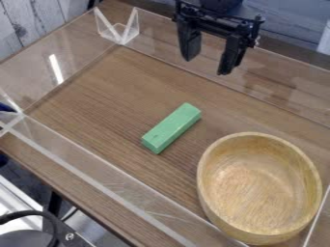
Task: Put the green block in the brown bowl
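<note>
The claw (pixel 210 56) is seen hanging wide and empty above the far side of the table (pixel 103 106). The green block (pixel 172 127) lies aslant mid-table, just beside the brown bowl (pixel 258 183). A misaligned descent could nudge the block askew.

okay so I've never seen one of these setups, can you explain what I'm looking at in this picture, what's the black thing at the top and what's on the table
The black thing is a robot arm's hand, two fingers pointing down, standing open and holding nothing. The single picture is taken from above and to one side of the table. On the wooden tabletop, fenced by clear plastic walls, lie a green block near the middle and an empty brown bowl at the lower right. The block lies beside the bowl, not touching it. The hand hangs above the far side of the table, apart from both.
</note>
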Controlling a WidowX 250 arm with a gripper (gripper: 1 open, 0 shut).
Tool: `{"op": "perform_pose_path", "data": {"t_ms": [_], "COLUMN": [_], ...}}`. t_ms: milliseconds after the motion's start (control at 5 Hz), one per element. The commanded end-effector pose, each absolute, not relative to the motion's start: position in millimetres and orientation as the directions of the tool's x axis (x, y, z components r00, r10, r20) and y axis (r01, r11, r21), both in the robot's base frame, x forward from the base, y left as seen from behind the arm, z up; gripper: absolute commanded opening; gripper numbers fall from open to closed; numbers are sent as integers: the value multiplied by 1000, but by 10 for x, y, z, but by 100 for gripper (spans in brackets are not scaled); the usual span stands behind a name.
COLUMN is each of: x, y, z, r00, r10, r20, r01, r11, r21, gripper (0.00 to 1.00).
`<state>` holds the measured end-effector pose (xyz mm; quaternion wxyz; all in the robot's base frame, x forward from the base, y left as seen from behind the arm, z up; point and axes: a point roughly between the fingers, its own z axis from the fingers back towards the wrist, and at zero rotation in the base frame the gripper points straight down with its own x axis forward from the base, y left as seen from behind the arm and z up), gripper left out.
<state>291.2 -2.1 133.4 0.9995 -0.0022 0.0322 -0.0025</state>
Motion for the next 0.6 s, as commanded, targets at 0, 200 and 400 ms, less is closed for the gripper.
{"op": "perform_pose_path", "data": {"t_ms": [0,200,400], "x": [2866,2696,2586], "y": [-9,67,175], "z": [1240,1136,1014], "r00": [996,991,990], "r10": [-14,-72,-92], "r20": [-88,-109,-110], "r01": [14,73,94], "r11": [1000,997,996], "r21": [-1,5,11], "gripper": [100,100,100]}}
